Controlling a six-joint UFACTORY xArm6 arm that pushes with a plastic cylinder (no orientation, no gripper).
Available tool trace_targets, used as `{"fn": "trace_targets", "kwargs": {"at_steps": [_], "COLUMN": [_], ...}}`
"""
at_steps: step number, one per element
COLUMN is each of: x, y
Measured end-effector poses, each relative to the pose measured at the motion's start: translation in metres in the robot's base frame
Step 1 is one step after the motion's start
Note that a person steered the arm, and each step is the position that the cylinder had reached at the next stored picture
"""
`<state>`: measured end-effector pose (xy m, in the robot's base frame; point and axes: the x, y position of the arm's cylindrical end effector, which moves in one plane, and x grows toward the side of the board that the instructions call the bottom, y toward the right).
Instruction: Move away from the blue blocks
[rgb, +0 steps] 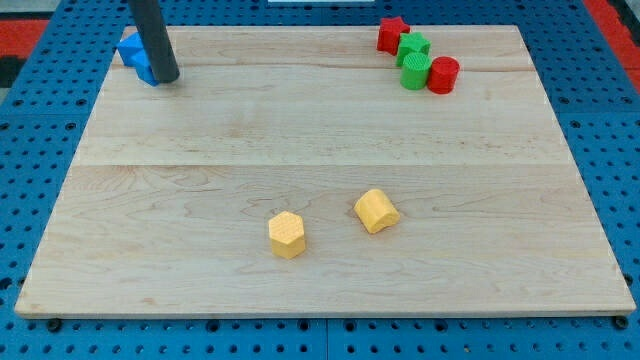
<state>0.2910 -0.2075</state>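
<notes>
One rod, no hand on this rig, so nothing to report as apart, together or clamped; only the tip (167, 79) matters. Tip sits at the view's top-left corner of the wooden surface (320, 290), right up against the blue blocks (135, 55).

Blue: looks like a small cluster, prob two pieces, partly hidden behind the rod, so exact count and shapes can't be told. They lie just to the view's left and slightly above the tip. Touching or a hair apart, can't tell; rod covers the contact zone.

Key relation: blue is up-left of tip, so the way out, by judgement, is down and/or to the view's right, toward the bare middle of the board. Going left or up would shove blue toward the board edge, which is close by.

Other stuff, all well apart from tip:
- red star (392, 33), green star-ish block (412, 46), green cylinder (415, 72), red cylinder (443, 75), bunched at the view's top right, touching or nearly so.
- yellow hexagonal block (287, 234) and a second yellow block (376, 210), near each other, low centre.

Judgement: task barely begun or not begun, tip is as near blue as it gets. Wide free lane diagonally toward centre; a heading to lower right has nothing in the way until the yellows. Risk: low, unless the rod drags a blue piece along if it is in contact on the pull-off.
</notes>
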Motion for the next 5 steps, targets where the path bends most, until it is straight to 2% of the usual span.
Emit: {"fn": "trace_targets", "kwargs": {"at_steps": [1,2,5], "x": [-0.001,-0.014,-0.035], "y": [0.047,0.065,0.070]}}
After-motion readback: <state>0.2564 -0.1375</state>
